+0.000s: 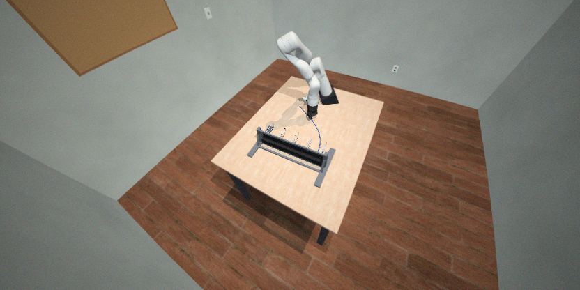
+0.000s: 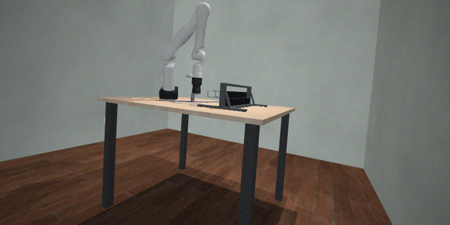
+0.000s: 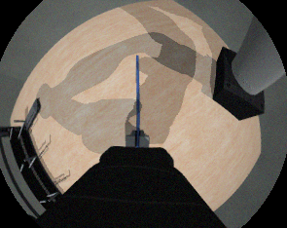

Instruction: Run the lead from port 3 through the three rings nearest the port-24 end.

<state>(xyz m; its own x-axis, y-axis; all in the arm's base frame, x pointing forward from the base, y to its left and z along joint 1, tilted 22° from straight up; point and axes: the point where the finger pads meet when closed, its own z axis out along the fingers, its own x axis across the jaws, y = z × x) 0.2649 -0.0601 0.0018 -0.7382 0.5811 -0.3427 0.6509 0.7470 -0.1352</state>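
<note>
The tool (image 3: 138,136) grips the blue lead (image 3: 137,93) (low over the table (image 1: 353,134)).

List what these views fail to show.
- Port numbers: rack too small in top view, side-on in exterior view.
- Fingertips on the lead: hidden by the gripper body in wrist view.
- Lead's plug at the panel: too small in top view.
- Rings: gaps too small anywhere.
</note>
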